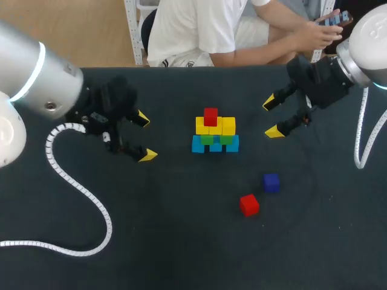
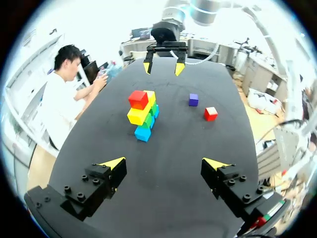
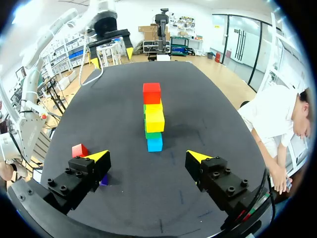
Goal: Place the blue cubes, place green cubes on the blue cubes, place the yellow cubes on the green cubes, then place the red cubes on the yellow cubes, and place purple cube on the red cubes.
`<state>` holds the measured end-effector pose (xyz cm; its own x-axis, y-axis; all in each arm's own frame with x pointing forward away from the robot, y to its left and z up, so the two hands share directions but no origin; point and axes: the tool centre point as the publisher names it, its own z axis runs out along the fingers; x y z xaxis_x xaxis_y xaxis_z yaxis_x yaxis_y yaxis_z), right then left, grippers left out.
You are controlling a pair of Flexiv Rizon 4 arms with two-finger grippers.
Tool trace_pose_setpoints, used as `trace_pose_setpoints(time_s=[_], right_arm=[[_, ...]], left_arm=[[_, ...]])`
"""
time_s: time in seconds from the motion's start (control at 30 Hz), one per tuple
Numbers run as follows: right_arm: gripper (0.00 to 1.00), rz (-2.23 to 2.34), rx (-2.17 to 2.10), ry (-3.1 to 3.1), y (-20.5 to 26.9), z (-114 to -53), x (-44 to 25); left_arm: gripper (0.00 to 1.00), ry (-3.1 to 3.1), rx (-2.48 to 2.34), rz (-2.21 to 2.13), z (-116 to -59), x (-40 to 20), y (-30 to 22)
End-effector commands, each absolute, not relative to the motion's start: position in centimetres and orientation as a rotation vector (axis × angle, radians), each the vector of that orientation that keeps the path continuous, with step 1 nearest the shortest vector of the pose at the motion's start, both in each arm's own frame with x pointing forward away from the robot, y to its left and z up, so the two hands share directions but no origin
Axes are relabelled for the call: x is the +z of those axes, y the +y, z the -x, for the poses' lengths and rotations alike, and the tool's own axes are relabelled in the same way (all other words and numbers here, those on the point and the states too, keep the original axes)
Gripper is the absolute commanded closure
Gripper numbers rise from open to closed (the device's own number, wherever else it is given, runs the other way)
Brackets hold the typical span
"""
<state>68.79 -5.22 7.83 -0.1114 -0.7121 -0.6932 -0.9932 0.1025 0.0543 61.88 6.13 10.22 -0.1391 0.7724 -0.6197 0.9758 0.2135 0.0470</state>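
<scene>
A pyramid stands mid-table: a row of blue cubes (image 1: 198, 145), green cubes (image 1: 207, 139) on them, yellow cubes (image 1: 228, 125) above, and one red cube (image 1: 210, 116) on top. A loose purple cube (image 1: 271, 182) and a loose red cube (image 1: 249, 205) lie nearer the front right. My left gripper (image 1: 146, 136) hovers open and empty left of the pyramid. On the opposite side my right gripper (image 1: 271, 117) is open and empty too. From the left wrist, the pyramid's red top (image 2: 138, 99) lies well ahead of the left gripper (image 2: 165, 163). The right wrist's gripper (image 3: 148, 156) faces the blue base (image 3: 155, 144).
The dark table (image 1: 151, 241) has free room along its front and left. A white cable (image 1: 84, 199) from my left arm loops over the front left. The loose red cube (image 3: 79, 149) sits well away from the right fingers.
</scene>
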Motion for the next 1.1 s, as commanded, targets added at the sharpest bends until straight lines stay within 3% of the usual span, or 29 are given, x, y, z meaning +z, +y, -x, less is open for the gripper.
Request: trace_pose_setpoints(time_s=[0.03, 0.4, 1.1], right_arm=[[0.0, 1.66, 0.729, 1.88, -5.2, -68.7, 7.8], [0.0, 1.66, 0.729, 1.88, -5.2, -68.7, 7.8], [0.0, 1.66, 0.729, 1.88, -5.2, -68.7, 7.8]], left_arm=[[0.0, 1.926, -0.654, -1.69, -66.2, 8.8, 6.4], [0.0, 2.009, -0.525, -1.763, -69.2, 9.3, 3.2], [0.0, 1.984, -0.559, -1.746, -70.7, 9.0, 3.4]])
